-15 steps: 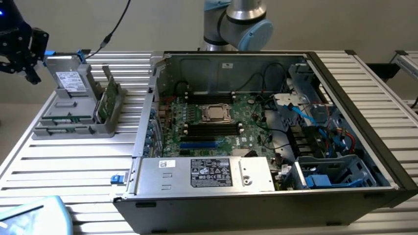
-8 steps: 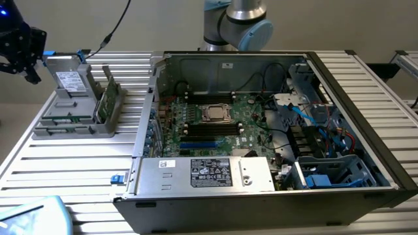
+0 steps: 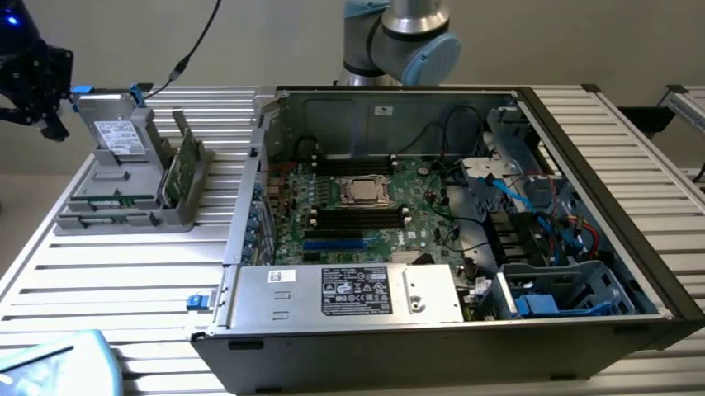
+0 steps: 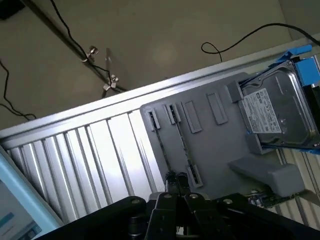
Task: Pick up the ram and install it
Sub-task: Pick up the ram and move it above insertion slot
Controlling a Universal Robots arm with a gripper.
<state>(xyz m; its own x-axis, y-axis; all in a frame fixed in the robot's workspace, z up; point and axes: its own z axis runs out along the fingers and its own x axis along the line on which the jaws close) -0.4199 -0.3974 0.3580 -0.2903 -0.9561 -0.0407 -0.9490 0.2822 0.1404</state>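
Note:
The ram [image 3: 181, 158], a narrow green stick, stands on edge in the slots along the grey rack's front in the exterior view; a second green stick stands in its own slot, a clear gap away. In the wrist view, thin board edges [image 4: 183, 145] run along the rack's slots [image 4: 210, 130]. My black gripper [image 3: 31, 82] hangs above the table off the rack's far corner, on the exterior view's left. Seen from the wrist, the gripper [image 4: 176, 179] is shut with nothing in it, well clear of those edges. The motherboard's black memory slots [image 3: 355, 216] lie inside the open computer case [image 3: 573, 322].
A grey drive with a white label [image 3: 115, 139] [image 4: 274, 112] lies tilted on the rack. Cables, a blue drive cage and a power supply [image 3: 347, 293] crowd the case. The ribbed metal table [image 3: 99, 280] stretches in front of the rack. A cable hangs behind the table.

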